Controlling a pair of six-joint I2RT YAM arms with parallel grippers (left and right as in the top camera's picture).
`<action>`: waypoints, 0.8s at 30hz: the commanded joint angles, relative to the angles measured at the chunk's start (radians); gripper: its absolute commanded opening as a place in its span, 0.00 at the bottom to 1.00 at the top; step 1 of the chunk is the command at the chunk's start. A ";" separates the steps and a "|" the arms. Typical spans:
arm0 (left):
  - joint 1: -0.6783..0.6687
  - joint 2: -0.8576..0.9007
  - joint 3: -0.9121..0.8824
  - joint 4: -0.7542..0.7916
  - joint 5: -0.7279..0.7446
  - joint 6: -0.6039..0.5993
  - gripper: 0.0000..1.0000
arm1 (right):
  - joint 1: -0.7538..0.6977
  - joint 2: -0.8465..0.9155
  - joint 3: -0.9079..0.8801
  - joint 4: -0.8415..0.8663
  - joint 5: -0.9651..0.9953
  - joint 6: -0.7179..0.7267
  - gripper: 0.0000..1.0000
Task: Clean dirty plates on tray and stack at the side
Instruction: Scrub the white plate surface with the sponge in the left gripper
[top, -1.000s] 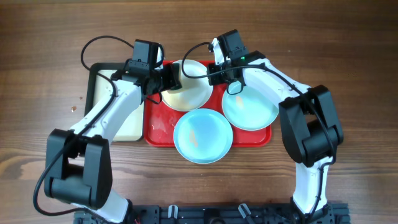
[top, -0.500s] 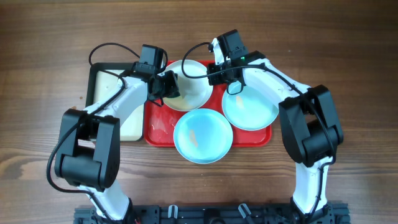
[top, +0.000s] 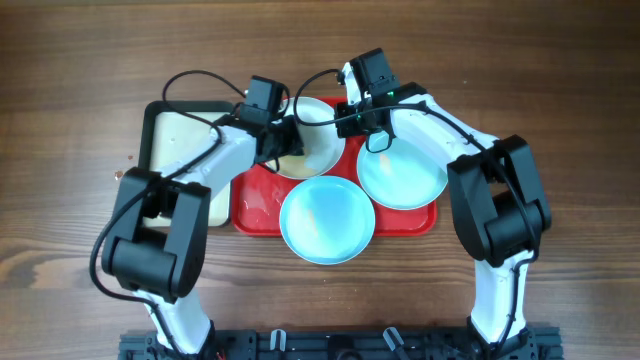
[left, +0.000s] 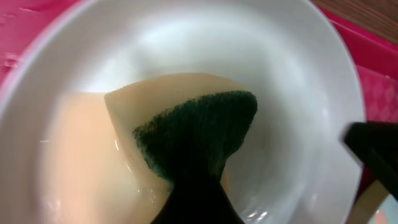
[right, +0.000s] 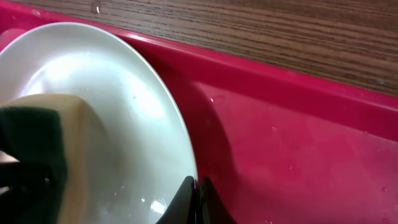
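The white plate (top: 315, 150) sits at the back of the red tray (top: 252, 205); it fills the left wrist view (left: 298, 81) and shows in the right wrist view (right: 124, 93). My left gripper (top: 283, 140) is shut on a yellow sponge with a green scrub side (left: 199, 137), pressed inside the plate. My right gripper (top: 347, 122) is shut on the white plate's right rim (right: 194, 186). Two pale blue plates lie on the tray, one in front (top: 327, 219), one at the right (top: 402, 172).
A black-rimmed cream tray (top: 185, 150) lies left of the red tray. Wooden table (top: 560, 100) surrounds both. The red tray's floor (right: 298, 149) is wet, with droplets.
My left gripper has moved down with the sponge, into the plate. My right gripper has stayed on the rim.
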 joint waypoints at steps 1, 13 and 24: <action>-0.071 0.048 -0.006 0.014 0.028 -0.032 0.04 | 0.010 0.015 -0.002 0.006 -0.035 0.005 0.04; -0.086 0.017 0.020 0.027 0.024 -0.031 0.04 | 0.010 0.015 -0.002 0.008 -0.035 0.005 0.04; 0.088 -0.129 0.031 -0.107 -0.002 -0.021 0.04 | 0.010 0.015 -0.002 0.008 -0.035 0.005 0.04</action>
